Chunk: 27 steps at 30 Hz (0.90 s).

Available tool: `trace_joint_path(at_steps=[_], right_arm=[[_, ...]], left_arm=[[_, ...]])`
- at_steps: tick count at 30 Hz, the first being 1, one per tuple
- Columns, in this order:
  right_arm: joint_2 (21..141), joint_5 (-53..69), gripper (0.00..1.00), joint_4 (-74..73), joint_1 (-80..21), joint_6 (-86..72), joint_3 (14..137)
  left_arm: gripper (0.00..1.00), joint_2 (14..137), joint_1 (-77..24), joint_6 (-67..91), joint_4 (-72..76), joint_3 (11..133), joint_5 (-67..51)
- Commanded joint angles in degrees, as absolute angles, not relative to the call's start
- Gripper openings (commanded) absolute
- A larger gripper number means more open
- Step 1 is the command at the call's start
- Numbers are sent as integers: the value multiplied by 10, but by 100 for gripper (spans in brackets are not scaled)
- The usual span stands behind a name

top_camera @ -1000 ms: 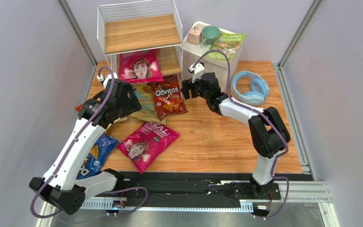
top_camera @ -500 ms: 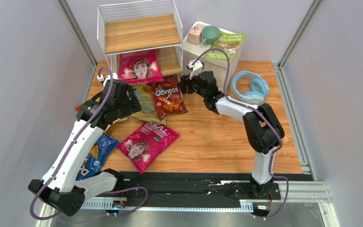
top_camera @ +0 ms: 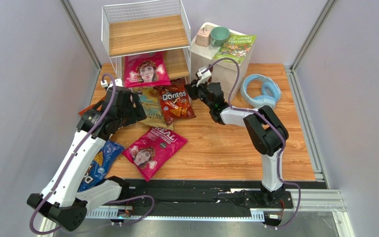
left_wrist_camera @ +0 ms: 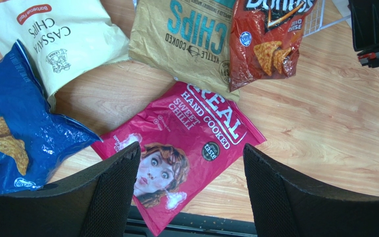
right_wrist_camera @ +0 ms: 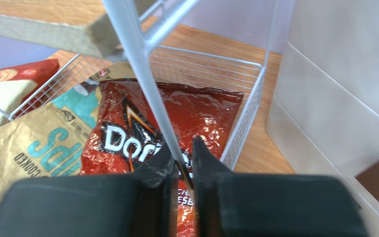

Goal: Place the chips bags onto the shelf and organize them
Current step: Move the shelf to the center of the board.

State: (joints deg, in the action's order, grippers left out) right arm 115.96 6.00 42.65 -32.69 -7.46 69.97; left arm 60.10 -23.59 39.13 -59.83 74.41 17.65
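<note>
Furthest left, the blue Doritos bag [top_camera: 97, 162] lies flat on the table [top_camera: 236, 148] beside the left arm, with the orange-and-cream bag [left_wrist_camera: 53, 34] just above it in the left wrist view. Next, the left gripper [left_wrist_camera: 190, 153] hovers over the table with its jaws spread wide and nothing between them; below it lies one magenta bag [top_camera: 154, 147], face up, near the front edge. Beyond that the tan-and-teal bag [top_camera: 152, 111] rests at the foot of the shelf [top_camera: 142, 34], partly overlapped by the red Doritos bag [top_camera: 176, 101], whose far end reaches in between the mesh sides of the lowest tier. A second magenta bag [top_camera: 146, 69] sits on the middle tier, hanging over its front. At the shelf's right front corner the right gripper [right_wrist_camera: 181, 155] has its fingers pinched together on the white wire post. Right of it stand a white drawer unit [top_camera: 228, 66] and blue headphones [top_camera: 260, 91]
</note>
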Motion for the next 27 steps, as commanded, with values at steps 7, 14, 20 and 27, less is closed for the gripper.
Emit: trace_joint_path(at_steps=[7, 14, 20, 27], right_arm=[[1080, 43, 0, 456, -342, -92, 657], [1018, 38, 0, 380, -350, -92, 627], [956, 37, 0, 343, -355, -91, 585], [895, 25, 1, 315, -367, -103, 533]], left_arm=[[81, 559, -234, 391, -603, 731, 164], [80, 578, -234, 401, -585, 729, 145], [80, 598, -234, 407, -569, 723, 127], [84, 558, -234, 427, -462, 597, 77]])
